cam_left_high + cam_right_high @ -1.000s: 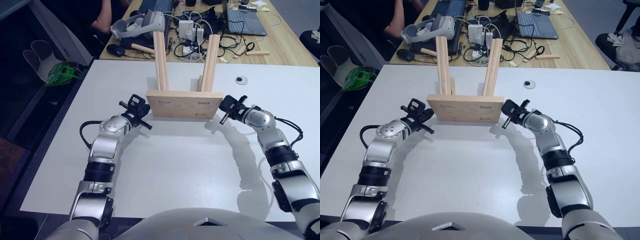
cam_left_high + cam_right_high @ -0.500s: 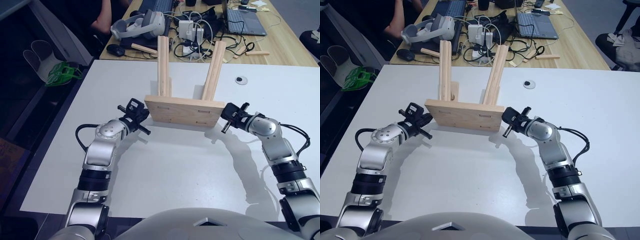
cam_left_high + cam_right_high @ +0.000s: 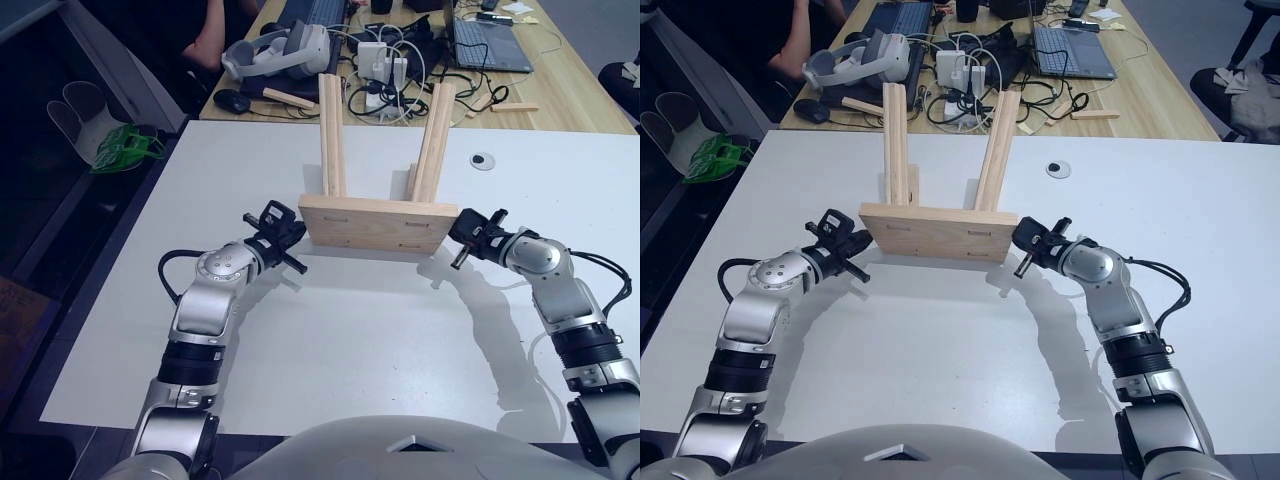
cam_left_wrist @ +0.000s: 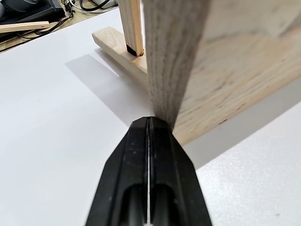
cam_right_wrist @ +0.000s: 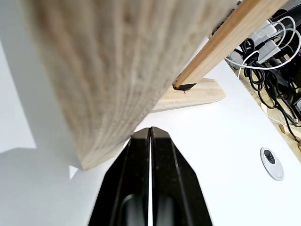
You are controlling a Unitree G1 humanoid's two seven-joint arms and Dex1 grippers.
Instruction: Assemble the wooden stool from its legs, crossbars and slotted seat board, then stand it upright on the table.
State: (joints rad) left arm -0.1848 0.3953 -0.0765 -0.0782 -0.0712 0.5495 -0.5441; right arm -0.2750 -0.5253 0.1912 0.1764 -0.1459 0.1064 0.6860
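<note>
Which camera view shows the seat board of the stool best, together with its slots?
The left eye view: the whole seat board faces the camera there, and its slots can be seen. The right eye view shows the same. The left wrist view shows one end of it up close, the right wrist view the other end.

Midway across white flat table (image 3: pixel 330 350): pale wooden stool (image 3: pixel 378 222), seat board nearest, legs pointing away toward cluttered wooden desk (image 3: pixel 575 95) behind; left gripper (image 3: pixel 290 232) touching board's left end, right gripper (image 3: pixel 459 229) its right end.
</note>
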